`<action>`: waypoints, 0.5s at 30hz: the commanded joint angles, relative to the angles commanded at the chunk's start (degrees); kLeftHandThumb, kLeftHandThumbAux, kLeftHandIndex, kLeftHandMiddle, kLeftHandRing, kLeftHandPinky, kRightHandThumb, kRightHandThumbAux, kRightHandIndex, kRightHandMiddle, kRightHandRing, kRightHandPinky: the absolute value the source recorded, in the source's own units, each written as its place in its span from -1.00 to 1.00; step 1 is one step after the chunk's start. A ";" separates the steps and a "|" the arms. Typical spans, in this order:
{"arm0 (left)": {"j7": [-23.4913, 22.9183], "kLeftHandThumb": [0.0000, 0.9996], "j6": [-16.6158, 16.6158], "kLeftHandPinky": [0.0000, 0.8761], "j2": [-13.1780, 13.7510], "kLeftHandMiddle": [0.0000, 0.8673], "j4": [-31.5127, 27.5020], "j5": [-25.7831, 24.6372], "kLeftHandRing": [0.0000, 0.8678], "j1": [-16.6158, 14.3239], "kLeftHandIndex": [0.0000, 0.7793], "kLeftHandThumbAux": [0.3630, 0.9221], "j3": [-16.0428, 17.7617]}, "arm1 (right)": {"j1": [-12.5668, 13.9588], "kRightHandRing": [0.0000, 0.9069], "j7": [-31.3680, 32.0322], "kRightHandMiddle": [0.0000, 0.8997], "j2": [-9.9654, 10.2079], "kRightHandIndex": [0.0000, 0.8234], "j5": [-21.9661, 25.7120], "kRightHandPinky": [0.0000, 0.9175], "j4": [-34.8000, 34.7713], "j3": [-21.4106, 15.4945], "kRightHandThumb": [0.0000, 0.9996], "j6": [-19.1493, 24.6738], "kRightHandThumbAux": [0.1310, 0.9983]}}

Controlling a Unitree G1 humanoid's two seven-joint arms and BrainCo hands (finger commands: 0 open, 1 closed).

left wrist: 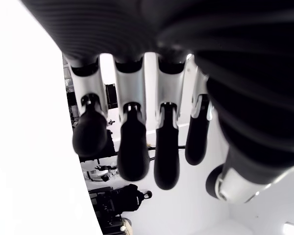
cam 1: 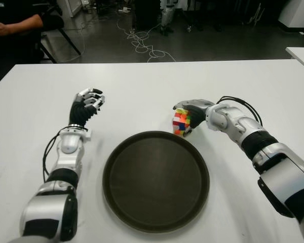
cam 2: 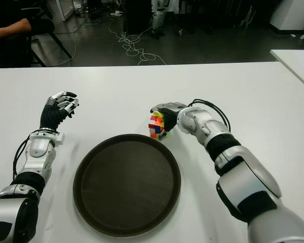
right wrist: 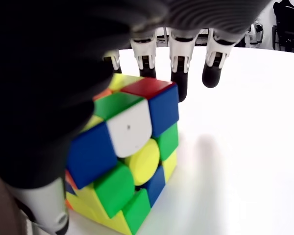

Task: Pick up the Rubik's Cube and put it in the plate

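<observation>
No readable text, labels, brands or numbers showed anywhere (cube stickers in the right hand were plain colour patches, the plate and table near both hands carried no markings).

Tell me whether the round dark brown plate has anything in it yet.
Empty. The round dark brown plate shows bare; the multicoloured Rubik's Cube is beyond its far rim, under the right hand.

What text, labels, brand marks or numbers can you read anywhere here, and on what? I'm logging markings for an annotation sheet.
None can be read.
Rubik's Cube, under the right hand: plain coloured stickers, no logo showing.
Plate: bare dark surface, no print.
Left hand, beside the plate on its left: no markings visible.
White table: no writing.
</observation>
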 joint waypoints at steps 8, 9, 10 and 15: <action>0.83 0.68 -0.42 0.56 0.39 0.27 0.15 1.10 0.51 0.00 0.03 0.10 -0.73 | -0.34 -0.72 -0.54 -0.75 0.06 -0.76 -0.08 -0.72 0.98 0.18 -1.00 -0.27 0.46; 0.81 0.68 -0.41 0.56 0.42 0.27 0.16 1.13 0.51 0.00 0.03 0.10 -0.77 | -0.38 -0.73 -0.56 -0.75 0.07 -0.76 -0.10 -0.73 1.05 0.22 -1.00 -0.28 0.46; 0.75 0.68 -0.46 0.56 0.47 0.26 0.19 1.17 0.51 0.00 0.02 0.10 -0.82 | -0.44 -0.73 -0.59 -0.75 0.10 -0.76 -0.14 -0.73 1.18 0.27 -1.00 -0.24 0.46; 0.63 0.68 -0.72 0.57 0.52 0.28 0.27 1.15 0.52 0.00 0.03 0.10 -0.88 | -0.55 -0.74 -0.65 -0.77 0.20 -0.76 -0.12 -0.73 1.57 0.29 -1.00 -0.10 0.48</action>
